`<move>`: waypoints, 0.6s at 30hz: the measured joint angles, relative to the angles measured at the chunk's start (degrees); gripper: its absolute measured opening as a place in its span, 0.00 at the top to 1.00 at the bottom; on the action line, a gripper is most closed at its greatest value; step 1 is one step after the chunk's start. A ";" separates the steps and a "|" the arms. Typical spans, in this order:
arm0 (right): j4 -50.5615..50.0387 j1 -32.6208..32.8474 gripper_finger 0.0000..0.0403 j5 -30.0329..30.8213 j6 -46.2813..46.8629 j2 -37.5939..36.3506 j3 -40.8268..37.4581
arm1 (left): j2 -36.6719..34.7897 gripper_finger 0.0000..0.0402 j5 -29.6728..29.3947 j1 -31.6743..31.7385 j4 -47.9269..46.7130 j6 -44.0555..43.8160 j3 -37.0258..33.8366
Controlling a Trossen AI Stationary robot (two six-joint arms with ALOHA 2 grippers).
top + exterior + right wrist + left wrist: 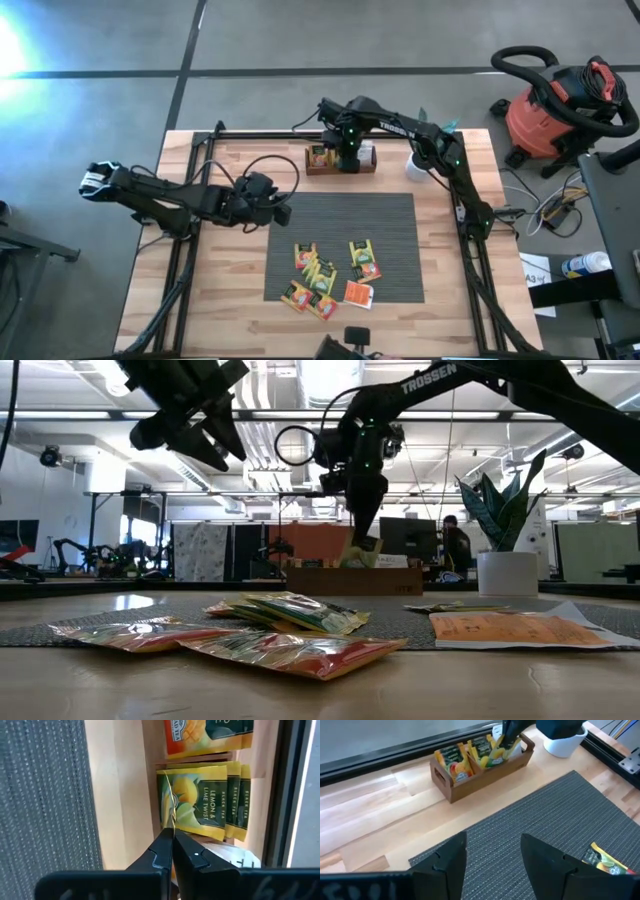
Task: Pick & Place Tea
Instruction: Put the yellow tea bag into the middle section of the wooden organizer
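Over the far edge of the tabletop (190,300), the right end effector (173,840) hangs above the wooden tray (340,166), jaws pinched fully shut on the top edge of a yellow-green sachet (172,802) marked lemon & lime. That sachet stands upright w/ its lower part already down in the tray, beside others of the same kind. Looks like the place step, nearly done: the bag seems seated or close to it. Next move prob calls for opening the jaws, lifting straight up so the bag isn't dragged out, then heading back to the loose tea pile (330,275) lying on the grey ribbed mat (400,215), near its front edge.

Left end effector (492,860) waits above the mat's left part w/ fingers partly open, holding nothing.

Views differ a lot. High view gives the layout (tray at back, pile at front) but the arm hides the grip itself. Right wrist view alone shows the pinch on the bag's edge & the printing. Left wrist view shows the tray's compartments w/ orange-yellow sachets (454,762) in one end, plus a white pot (565,742) just beside it. Low view shows the pile's nearest bags (290,645) close up, and a person far off in the room.
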 joint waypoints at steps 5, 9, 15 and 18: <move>4.02 0.00 0.98 0.00 0.00 0.00 -1.56 | 0.00 0.55 0.00 0.00 0.42 -0.18 -0.15; 7.83 0.12 0.98 0.02 0.02 0.00 -2.01 | 0.00 0.55 0.00 0.00 0.41 -0.05 -0.17; 12.91 0.87 0.98 0.02 0.07 0.00 -2.51 | 0.00 0.55 0.00 0.00 0.36 0.36 -0.39; 13.45 1.11 0.98 0.35 0.11 0.29 -2.62 | 0.00 0.55 0.00 0.00 0.25 0.40 -0.39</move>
